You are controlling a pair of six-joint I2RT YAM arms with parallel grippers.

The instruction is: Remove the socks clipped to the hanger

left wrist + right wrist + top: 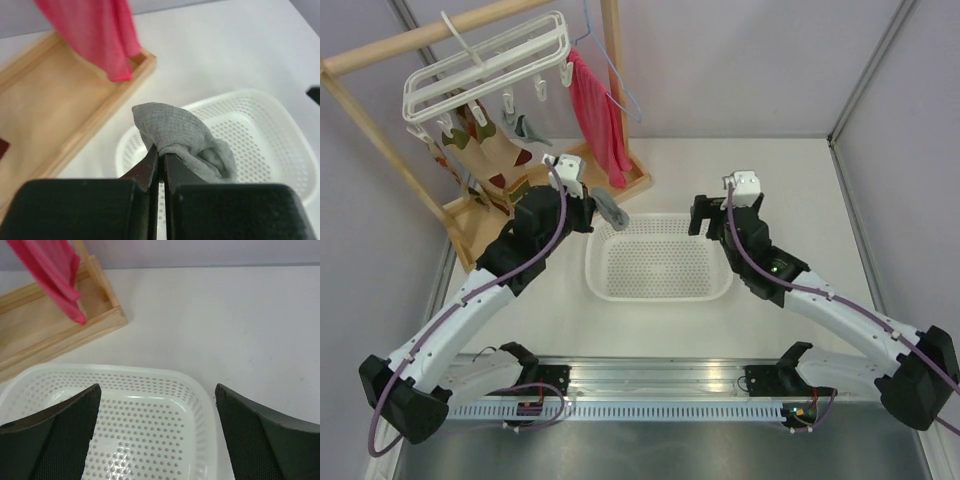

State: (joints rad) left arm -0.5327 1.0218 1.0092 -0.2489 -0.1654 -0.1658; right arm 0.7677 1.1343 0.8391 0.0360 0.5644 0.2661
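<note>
Partly, it seems, the task has been carried out. One plain grey knitted sock (185, 137) is off the white plastic rectangular frame hanger (490, 65) and is pinched between the closed jaws of the left claw (161, 160). It is held in the air at the far left corner of the white perforated plastic basket (658, 296). It has not yet been set down, and no sock is seen lying in the basket.

The hanger is hooked over the wooden rail (380, 52) of a drying rack. At least two argyle-patterned socks (480, 150) in brown, tan and red are seen dangling from its small clips. A grey-green sock (525, 127), as it is judged to be, is clipped beside them; the exact count cannot be told. These are what is left to remove.

Beside the frame, a plain red cloth (595, 110) is hung from a thin blue wire hanger (623, 88) and is no part of the job. The right claw (157, 395) is spread wide and holds nothing, poised above the far right part of the basket, which sits on the white bench (800, 200).

The step in hand is judged to be the release of the grey sock into the basket. After that, the clipped socks would have to be pulled free one at a time.
</note>
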